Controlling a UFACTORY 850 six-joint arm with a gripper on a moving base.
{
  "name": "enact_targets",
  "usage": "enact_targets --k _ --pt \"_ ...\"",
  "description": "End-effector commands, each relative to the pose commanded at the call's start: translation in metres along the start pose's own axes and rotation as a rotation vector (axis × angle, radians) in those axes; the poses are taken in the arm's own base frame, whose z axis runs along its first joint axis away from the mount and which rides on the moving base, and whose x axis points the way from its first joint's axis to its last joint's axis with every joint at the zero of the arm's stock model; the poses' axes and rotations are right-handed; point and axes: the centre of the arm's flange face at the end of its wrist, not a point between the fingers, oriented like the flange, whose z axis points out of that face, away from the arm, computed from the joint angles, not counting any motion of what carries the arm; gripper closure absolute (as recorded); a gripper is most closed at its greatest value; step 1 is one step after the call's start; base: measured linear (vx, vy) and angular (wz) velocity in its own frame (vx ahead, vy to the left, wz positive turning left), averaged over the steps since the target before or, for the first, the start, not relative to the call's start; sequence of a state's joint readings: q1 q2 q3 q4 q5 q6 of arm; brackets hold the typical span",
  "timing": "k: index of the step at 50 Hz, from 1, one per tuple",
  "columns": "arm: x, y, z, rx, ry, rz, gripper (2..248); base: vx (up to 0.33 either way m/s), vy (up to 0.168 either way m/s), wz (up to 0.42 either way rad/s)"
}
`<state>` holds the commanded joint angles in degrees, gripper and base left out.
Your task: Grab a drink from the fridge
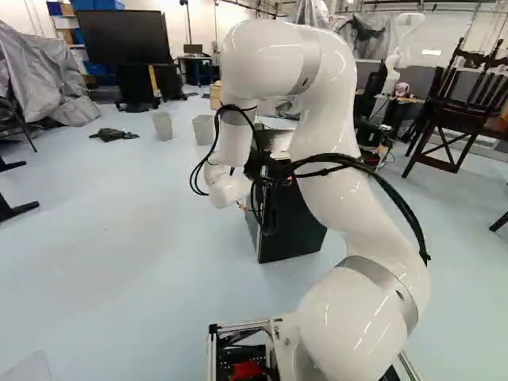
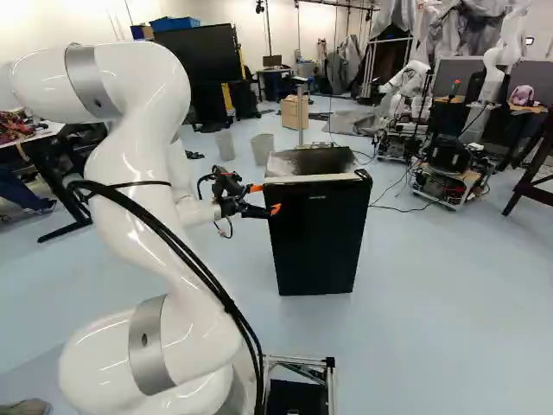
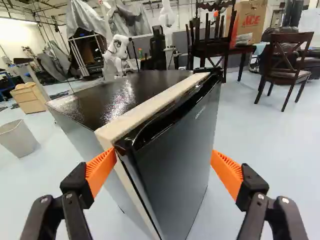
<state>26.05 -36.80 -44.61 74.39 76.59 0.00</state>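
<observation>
The fridge (image 2: 315,238) stands upright on the pale blue floor (image 2: 423,277), a low, boxy thing just ahead of the hand (image 2: 268,199). In the right base view it sits a little right of the middle; in the left base view the arm (image 1: 337,143) and its black cables (image 1: 266,190) cover part of it. Its top (image 3: 135,92) is dark and glossy, with a bright, speckled streak of reflected light across it. Along the front of the top runs a pale, cream-coloured strip (image 3: 150,107) — it turns at the corner and goes on down the side, behind the door. The door (image 3: 180,150) is black and smooth, looking grey where it takes the light, and it lies shut against the body. A long, dark recess (image 3: 162,125) is set into its upper edge, and a small pale mark shows high on its face.

The hand (image 3: 164,152) is released, its two orange pads (image 3: 100,170) spread wide, with the near upper corner of the fridge showing between them. One pad is right by that corner — whether it touches, I cannot tell — and the other is out past the door's face. Two bins (image 2: 225,145) (image 2: 262,149) stand behind the fridge.
</observation>
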Motion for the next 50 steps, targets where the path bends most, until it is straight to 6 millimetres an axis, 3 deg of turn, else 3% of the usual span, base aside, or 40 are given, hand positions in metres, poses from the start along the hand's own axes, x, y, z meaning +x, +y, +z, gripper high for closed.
enact_targets --k 50 --pt "0.0019 0.0086 0.0014 -0.011 -0.001 -0.007 3 0.000 0.000 0.000"
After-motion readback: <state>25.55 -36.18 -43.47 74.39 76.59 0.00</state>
